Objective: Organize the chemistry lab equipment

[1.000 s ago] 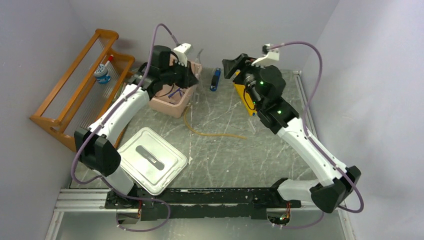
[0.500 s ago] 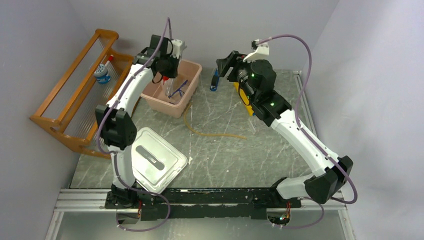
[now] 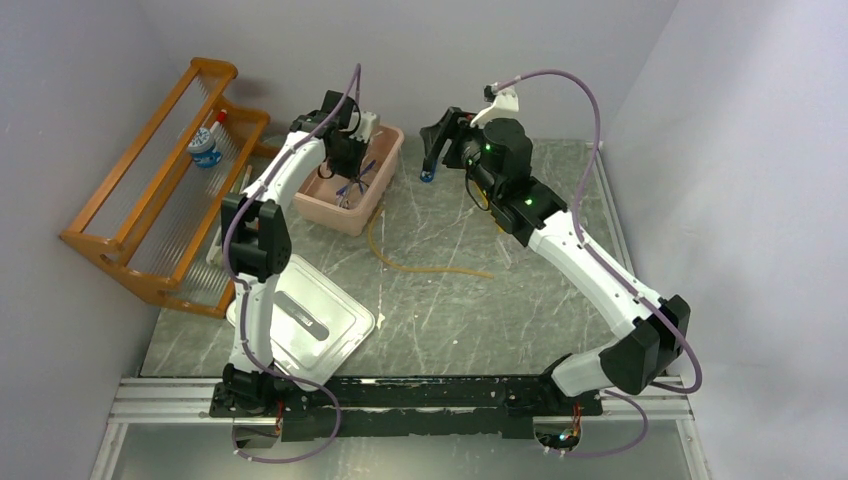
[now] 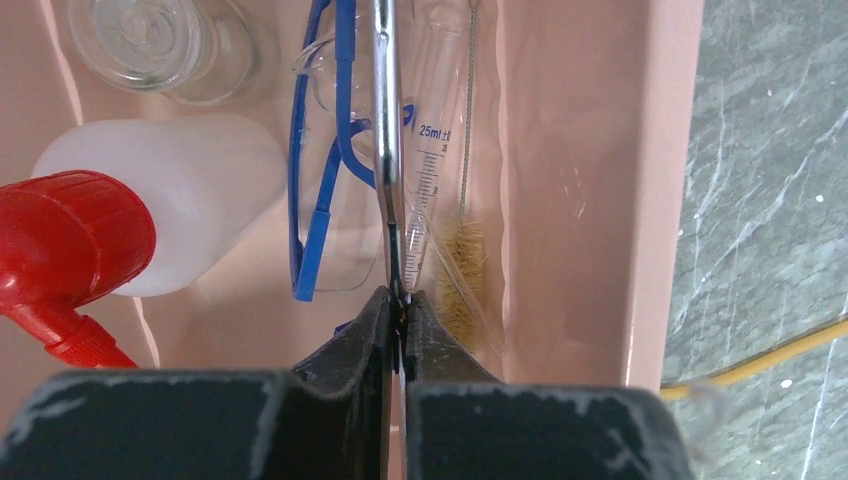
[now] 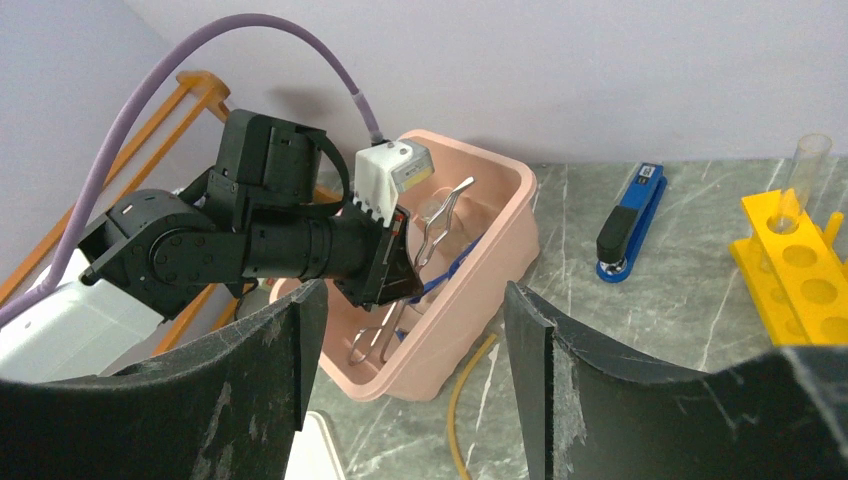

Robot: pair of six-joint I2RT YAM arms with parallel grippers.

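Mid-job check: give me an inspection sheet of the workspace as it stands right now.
Surface: grey marbled table, scratched; no spill seen.
Job's things: in the pink tub lie a red-capped squeeze bottle, blue-framed glasses, a 25 ml tube, a brush and a glass jar. The tan hose and a blue tool lie on the table.
Clutter: tub lid flat near the left base; yellow rack holding one clear tube.
Grippers: left gripper shut on a thin metal tool over the tub; right gripper open, empty.
Cables: purple cables arch above the arms, clear of items.
Surroundings: wooden rack by the left wall.
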